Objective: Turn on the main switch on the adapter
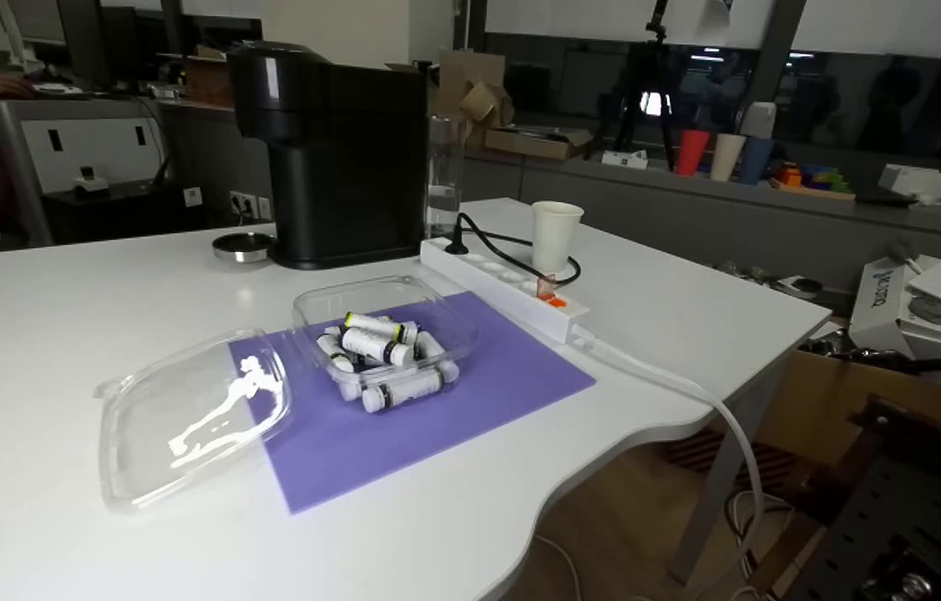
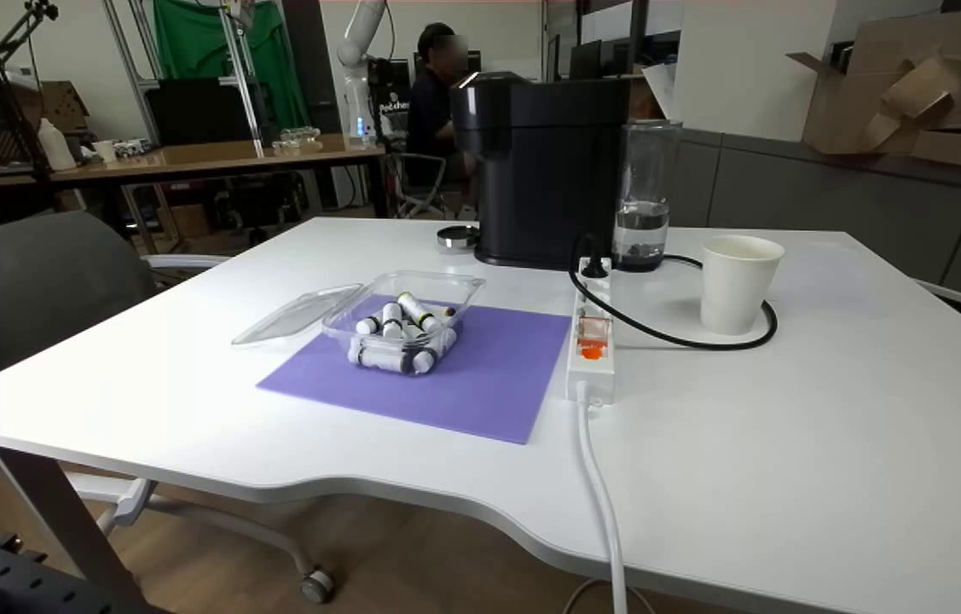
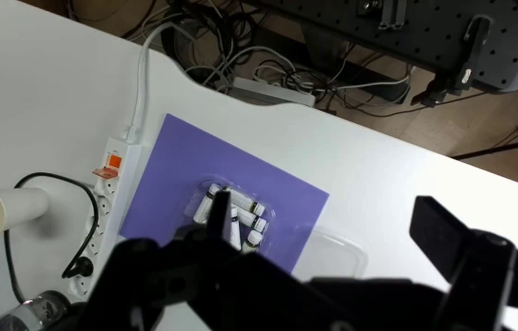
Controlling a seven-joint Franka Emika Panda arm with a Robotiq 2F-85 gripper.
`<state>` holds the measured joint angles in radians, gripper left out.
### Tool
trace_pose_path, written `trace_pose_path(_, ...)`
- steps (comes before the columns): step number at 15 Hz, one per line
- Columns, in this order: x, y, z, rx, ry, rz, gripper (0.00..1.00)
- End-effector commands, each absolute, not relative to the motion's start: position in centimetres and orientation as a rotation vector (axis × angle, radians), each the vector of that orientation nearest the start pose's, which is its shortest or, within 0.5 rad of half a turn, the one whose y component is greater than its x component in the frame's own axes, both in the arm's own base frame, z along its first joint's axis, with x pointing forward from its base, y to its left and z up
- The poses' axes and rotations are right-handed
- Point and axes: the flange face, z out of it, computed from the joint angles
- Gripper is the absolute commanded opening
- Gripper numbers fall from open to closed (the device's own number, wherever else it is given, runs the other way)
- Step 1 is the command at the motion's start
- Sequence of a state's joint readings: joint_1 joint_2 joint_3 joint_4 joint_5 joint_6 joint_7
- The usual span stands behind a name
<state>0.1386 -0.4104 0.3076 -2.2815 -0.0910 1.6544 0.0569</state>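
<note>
The adapter is a long white power strip lying on the table, in both exterior views (image 1: 503, 290) (image 2: 589, 388) and at the left of the wrist view (image 3: 125, 184). The main switch is a small orange-red button near its cord end (image 1: 555, 301) (image 2: 592, 350) (image 3: 115, 161). A translucent red cover (image 3: 105, 173) stands flipped up beside the switch. A black plug (image 3: 83, 267) sits at the strip's far end. My gripper (image 3: 322, 209) is open and empty, its fingers wide apart above the table, well to the side of the strip. The gripper is out of both exterior views.
A paper cup (image 1: 555, 238) and a looped black cable (image 2: 668, 339) stand beside the strip. A black coffee machine (image 1: 361, 159) and clear water tank (image 2: 642, 205) stand behind. A purple sheet (image 3: 245, 156) bears a clear box of vials (image 2: 403, 337); its lid (image 1: 194, 417) lies alongside.
</note>
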Motion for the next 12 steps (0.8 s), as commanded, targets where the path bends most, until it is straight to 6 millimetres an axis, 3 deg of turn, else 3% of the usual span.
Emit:
trace_pose_path(1, 37.0, 17.1, 48.9, -3.358, -0.562, 0.242, 1.00)
trace_pose_path(5, 38.4, 13.3, 48.0, -3.480, -0.371, 0.029, 1.00)
trace_pose_path(8, 39.4, 8.7, 46.7, -3.534, -0.184, -0.056, 1.00)
trace_pose_path(12, 40.2, 1.7, 44.6, -3.500, 0.008, -0.046, 1.00)
